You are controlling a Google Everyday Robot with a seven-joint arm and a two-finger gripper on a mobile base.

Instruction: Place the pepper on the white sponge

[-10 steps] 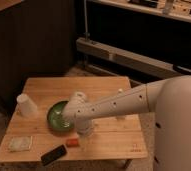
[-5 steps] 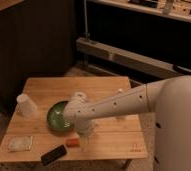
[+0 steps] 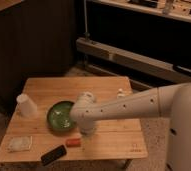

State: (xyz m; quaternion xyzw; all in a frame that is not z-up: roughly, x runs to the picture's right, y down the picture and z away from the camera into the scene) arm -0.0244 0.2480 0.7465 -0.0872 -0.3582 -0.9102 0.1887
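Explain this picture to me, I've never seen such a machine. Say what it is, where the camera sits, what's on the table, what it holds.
The long white arm reaching in from the right belongs to a mobile robot. The single camera looks down on a wooden table; its mounting is not on record. The arm ends in a gripper, low beside the round green bowl. On the table: an upturned white cup, a flat white sponge, a black rectangular object and a small orange-red pepper lying just in front of the gripper. Nothing is held.
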